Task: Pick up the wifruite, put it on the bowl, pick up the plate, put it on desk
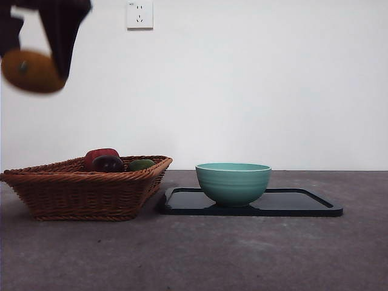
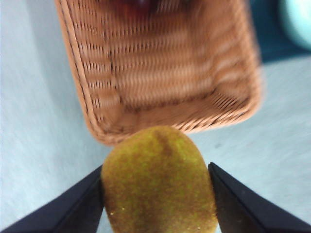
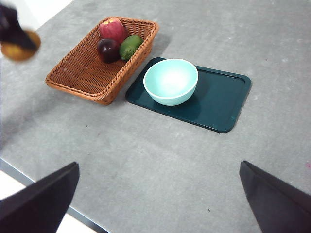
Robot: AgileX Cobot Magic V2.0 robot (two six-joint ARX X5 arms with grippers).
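Observation:
My left gripper (image 2: 158, 194) is shut on the fuzzy golden-brown kiwifruit (image 2: 158, 182) and holds it high in the air above the near end of the wicker basket (image 2: 160, 73). In the front view the gripper (image 1: 36, 57) and kiwifruit (image 1: 31, 71) are at the top left. The right wrist view shows the kiwifruit (image 3: 18, 46) too. The mint-green bowl (image 1: 233, 182) stands empty on the flat dark tray (image 1: 303, 203), to the right of the basket. My right gripper (image 3: 158, 194) is open and empty, high above the grey desk (image 3: 160, 160).
The wicker basket (image 1: 85, 188) holds a red fruit (image 3: 112, 29), a dark purple fruit (image 3: 108, 49) and a green fruit (image 3: 130, 46) at its far end. The desk's near edge (image 3: 39, 187) runs below the right gripper. A wall socket (image 1: 139, 14) is on the back wall.

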